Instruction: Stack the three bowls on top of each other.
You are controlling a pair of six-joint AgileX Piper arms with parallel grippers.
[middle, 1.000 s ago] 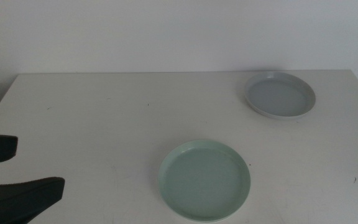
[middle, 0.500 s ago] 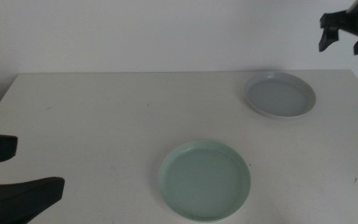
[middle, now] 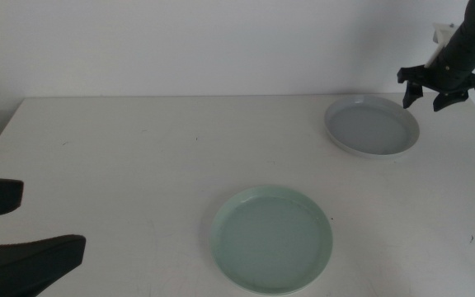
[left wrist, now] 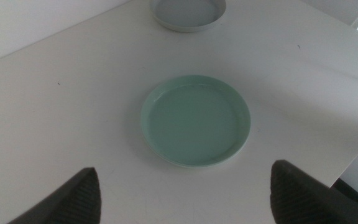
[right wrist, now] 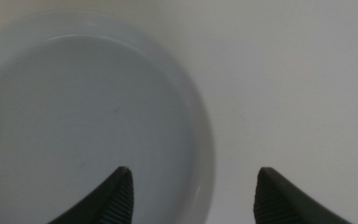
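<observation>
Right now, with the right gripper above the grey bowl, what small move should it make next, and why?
Probably lower the right gripper straight down. Its jaws stand open, astride the grey bowl's rim, above it and not touching. The left gripper waits at the near left.

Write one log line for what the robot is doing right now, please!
right gripper: open, above far-right rim of light grey shallow round bowl | left gripper: open, waiting near-left | pale mint green shallow round bowl: near centre, untouched
</observation>
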